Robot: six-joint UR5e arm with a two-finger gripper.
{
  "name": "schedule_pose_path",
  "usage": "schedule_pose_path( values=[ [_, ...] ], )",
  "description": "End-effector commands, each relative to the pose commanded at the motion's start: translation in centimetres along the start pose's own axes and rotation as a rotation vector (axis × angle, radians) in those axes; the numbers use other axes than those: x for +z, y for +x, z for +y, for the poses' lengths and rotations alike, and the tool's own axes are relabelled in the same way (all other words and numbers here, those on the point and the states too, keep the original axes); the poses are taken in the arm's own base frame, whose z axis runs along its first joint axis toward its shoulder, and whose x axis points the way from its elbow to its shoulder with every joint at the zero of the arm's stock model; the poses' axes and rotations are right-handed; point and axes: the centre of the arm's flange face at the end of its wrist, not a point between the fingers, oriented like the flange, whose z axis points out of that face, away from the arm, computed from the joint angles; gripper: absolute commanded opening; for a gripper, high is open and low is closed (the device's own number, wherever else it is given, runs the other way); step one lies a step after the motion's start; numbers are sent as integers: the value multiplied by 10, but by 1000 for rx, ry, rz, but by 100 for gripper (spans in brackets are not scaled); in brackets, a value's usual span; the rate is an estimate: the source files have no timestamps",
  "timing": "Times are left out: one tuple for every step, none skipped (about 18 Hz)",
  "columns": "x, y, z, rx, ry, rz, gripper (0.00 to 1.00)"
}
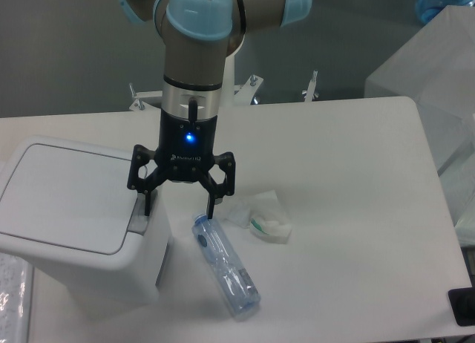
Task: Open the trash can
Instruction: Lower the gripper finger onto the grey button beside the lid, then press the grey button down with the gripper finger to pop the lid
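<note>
The trash can (70, 209) is a large white boxy bin at the table's left, its flat lid lying shut. A grey push button (139, 218) sits on its right edge. My gripper (179, 208) hangs open, pointing down beside the bin's right side. Its left fingertip (148, 206) is at the grey button and looks to touch it; the right fingertip (211, 210) hovers high above the table. Nothing is held between the fingers.
A clear plastic bottle (225, 265) lies on the table right of the bin, slanting toward the front. Crumpled white tissue (261, 217) rests just beyond it. A translucent white box (438, 83) stands off the table's right edge.
</note>
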Motion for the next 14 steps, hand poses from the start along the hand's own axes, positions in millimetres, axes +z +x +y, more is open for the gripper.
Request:
schedule_pose_path(
  values=[
    [0,0,0,0,1,0,100],
    [0,0,0,1,4,-1,100],
    [1,0,0,1,3,0,100],
    [0,0,0,1,4,-1,100],
    [1,0,0,1,3,0,100],
    [1,0,0,1,3,0,100],
    [1,0,0,1,3,0,100],
    [1,0,0,1,3,0,100],
    [0,0,0,1,4,-1,100],
    [0,0,-1,2,6,-1,100],
    [-2,0,-2,3,9,-1,100],
    [-6,1,-5,7,17,-3,100],
    [-10,1,-9,13,29,-5,100],
    [-15,2,-13,23,40,-7,100]
  ],
)
